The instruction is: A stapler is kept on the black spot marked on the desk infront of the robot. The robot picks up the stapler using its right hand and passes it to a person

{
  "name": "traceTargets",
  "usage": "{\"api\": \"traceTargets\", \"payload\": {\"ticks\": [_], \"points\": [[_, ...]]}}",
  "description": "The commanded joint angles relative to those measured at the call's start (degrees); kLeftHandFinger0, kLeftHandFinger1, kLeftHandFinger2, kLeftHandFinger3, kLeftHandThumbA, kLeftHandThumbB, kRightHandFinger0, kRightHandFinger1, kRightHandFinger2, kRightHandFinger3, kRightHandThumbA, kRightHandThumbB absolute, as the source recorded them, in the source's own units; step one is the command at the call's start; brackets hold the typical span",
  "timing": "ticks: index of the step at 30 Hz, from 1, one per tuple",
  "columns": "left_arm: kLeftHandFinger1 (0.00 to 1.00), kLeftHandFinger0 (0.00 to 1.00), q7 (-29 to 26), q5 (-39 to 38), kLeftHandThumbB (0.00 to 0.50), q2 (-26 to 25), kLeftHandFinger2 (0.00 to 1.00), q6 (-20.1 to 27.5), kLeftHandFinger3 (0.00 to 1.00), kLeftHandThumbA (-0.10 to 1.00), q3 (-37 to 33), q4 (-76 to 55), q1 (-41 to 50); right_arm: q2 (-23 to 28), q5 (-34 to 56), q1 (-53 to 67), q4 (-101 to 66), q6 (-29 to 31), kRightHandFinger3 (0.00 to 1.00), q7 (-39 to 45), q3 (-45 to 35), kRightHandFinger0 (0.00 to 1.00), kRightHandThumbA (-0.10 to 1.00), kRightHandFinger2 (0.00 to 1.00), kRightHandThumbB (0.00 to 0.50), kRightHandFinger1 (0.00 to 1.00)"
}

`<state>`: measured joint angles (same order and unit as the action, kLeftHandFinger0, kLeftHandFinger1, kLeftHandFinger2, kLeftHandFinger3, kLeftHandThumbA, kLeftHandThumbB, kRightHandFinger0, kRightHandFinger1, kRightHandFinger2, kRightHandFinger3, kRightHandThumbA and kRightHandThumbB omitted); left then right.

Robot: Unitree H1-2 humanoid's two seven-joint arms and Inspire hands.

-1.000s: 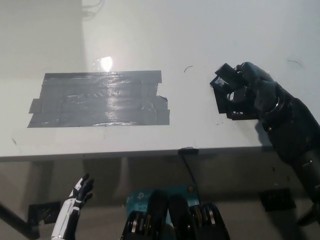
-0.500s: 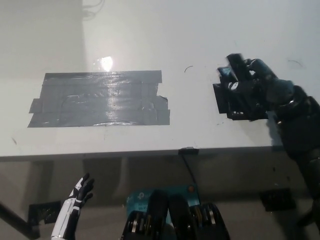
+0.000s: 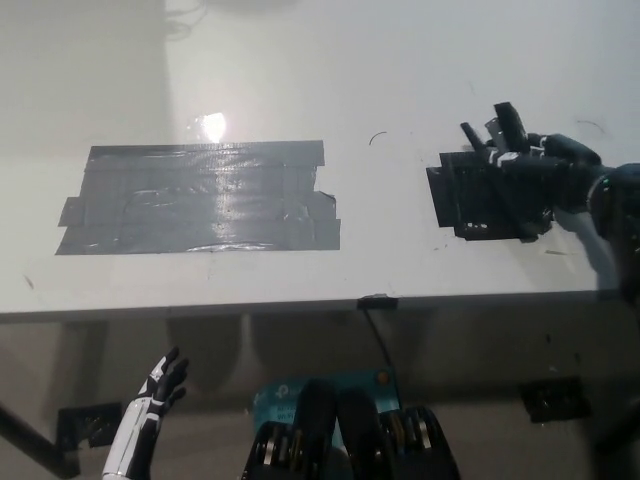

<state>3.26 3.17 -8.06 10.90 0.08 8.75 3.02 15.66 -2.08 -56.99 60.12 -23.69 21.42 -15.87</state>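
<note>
Desk: a white top is seen from steeply above, with its near edge running across the lower half of the view; a bright glare spot is seen near the middle left.

Tape patch: a large grey rectangle of overlapping strips is laid flat on the left half of the desk, well apart from the right hand.

Black spot: a small dark square mark is seen on the right part of the desk, near the front edge; its right part is covered by the right hand.

Right hand: it is brought in from the right edge and is placed over the black spot, with dark fingers raised and curled above it. Whether it is open or closed cannot be told, since black is seen against black.

Stapler: a dark, angular shape is seen at the top of the right hand, at the spot's far right corner. It is taken to be the stapler, but its outline cannot be separated from the hand, and a grip on it cannot be confirmed.

Left hand: the white hand is held low at the lower left, below the desk edge, with fingers spread and nothing in it.

Cable: a thin dark line is seen hanging down from the desk's front edge, near the middle.
</note>
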Motion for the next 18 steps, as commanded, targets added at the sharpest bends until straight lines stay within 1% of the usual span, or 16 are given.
{"api": "traceTargets", "payload": {"ticks": [1,2,5,8,9,10,11,12,13,14,16,18], "points": [[1.00,1.00,1.0,-0.8,0.415,-1.0,1.00,0.1,1.00,1.00,0.0,-1.9,-0.1,2.2,18.5,-9.2,3.5,-3.2,0.12,14.7,-6.4,0.00,0.69,0.00,0.000,0.00],[1.00,1.00,1.1,-0.9,0.423,-1.0,1.00,0.3,1.00,1.00,0.0,-1.9,-0.1,1.8,19.0,-8.9,2.5,-3.2,0.14,15.5,-6.4,0.00,0.67,0.00,0.000,0.00],[1.00,1.00,0.9,-0.4,0.412,-1.1,1.00,0.9,1.00,1.00,-0.1,-1.7,-0.1,0.3,21.3,-8.4,0.6,-3.2,0.10,14.5,-6.3,0.00,0.67,0.00,0.001,0.00],[1.00,1.00,0.9,-0.3,0.407,-1.0,1.00,1.0,1.00,1.00,-0.1,-1.6,-0.4,-0.9,23.6,-7.7,-2.9,-3.2,0.09,12.9,-5.2,0.00,0.66,0.00,0.004,0.00],[1.00,1.00,0.9,-0.3,0.401,-1.0,1.00,1.1,1.00,1.00,-0.1,-1.5,-0.5,-1.3,24.6,-7.7,-4.1,-3.2,0.10,12.8,-4.3,0.00,0.65,0.00,0.002,0.00],[1.00,1.00,0.8,-0.1,0.399,-1.0,1.00,1.2,1.00,1.00,-0.2,-1.4,-0.7,-1.7,26.4,-7.6,-5.7,-3.2,0.13,11.9,-3.4,0.00,0.63,0.00,0.002,0.00],[1.00,1.00,0.7,0.0,0.395,-1.0,1.00,1.2,1.00,1.00,-0.2,-1.5,-0.8,-1.9,27.5,-7.7,-6.3,-3.2,0.13,11.4,-2.9,0.00,0.62,0.00,0.000,0.00],[1.00,1.00,0.7,0.0,0.389,-0.9,1.00,1.1,1.00,1.00,-0.2,-1.6,-0.8,-2.3,29.8,-7.6,-7.6,-3.2,0.10,10.7,-1.9,0.00,0.61,0.00,0.000,0.00],[1.00,1.00,0.7,-0.1,0.390,-0.8,1.00,1.0,1.00,1.00,-0.2,-1.6,-0.9,-2.6,32.0,-7.4,-9.2,-3.2,0.08,10.3,-0.8,0.00,0.62,0.00,0.000,0.00],[1.00,1.00,0.6,0.0,0.389,-0.8,1.00,1.0,1.00,1.00,-0.1,-1.6,-1.1,-3.0,33.4,-7.4,-10.8,-3.2,0.06,9.8,0.3,0.00,0.65,0.00,0.017,0.00],[1.00,1.00,0.6,0.1,0.387,-0.9,1.00,1.0,1.00,1.00,-0.2,-1.6,-1.1,-3.3,34.7,-7.3,-12.9,-3.2,0.03,9.0,1.7,0.00,0.64,0.00,0.005,0.00],[1.00,1.00,0.7,0.1,0.388,-0.9,1.00,0.8,1.00,1.00,-0.2,-1.7,-1.2,-3.5,37.0,-7.4,-14.9,-3.2,0.02,8.6,3.4,0.00,0.64,0.00,0.029,0.00]]}}
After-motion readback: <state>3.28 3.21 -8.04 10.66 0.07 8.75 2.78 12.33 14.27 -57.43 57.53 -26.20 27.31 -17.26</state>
